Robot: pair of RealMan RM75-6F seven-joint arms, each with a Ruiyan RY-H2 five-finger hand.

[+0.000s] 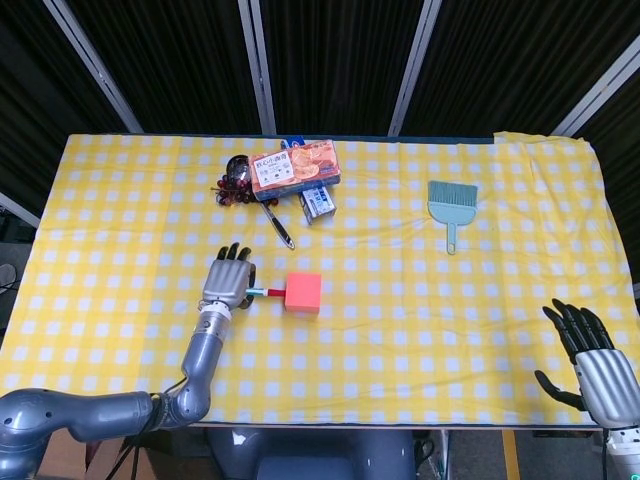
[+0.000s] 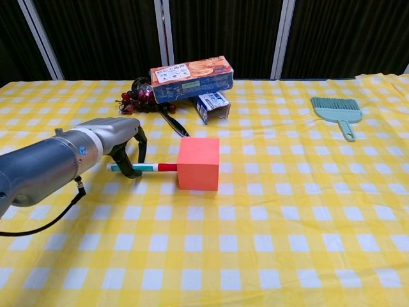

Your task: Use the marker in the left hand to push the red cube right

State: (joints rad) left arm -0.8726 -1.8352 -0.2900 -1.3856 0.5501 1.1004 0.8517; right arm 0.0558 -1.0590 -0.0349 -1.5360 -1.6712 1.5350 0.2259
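The red cube (image 1: 303, 293) (image 2: 198, 164) sits on the yellow checked cloth, a little left of the table's middle. My left hand (image 1: 228, 284) (image 2: 121, 142) holds a marker (image 1: 264, 293) (image 2: 142, 168) level with the cloth, its red tip touching the cube's left face. At the bottom right corner of the head view my right hand (image 1: 590, 362) hangs above the cloth near the table's front edge, fingers spread and holding nothing. The chest view does not show it.
Behind the cube lie an orange biscuit box (image 1: 294, 166) (image 2: 191, 78), a small blue-white carton (image 1: 317, 203) (image 2: 213, 105), dark grapes (image 1: 230, 190) (image 2: 133, 100) and a spoon (image 1: 277, 222) (image 2: 173, 125). A teal hand brush (image 1: 451, 207) (image 2: 338, 111) lies at the back right.
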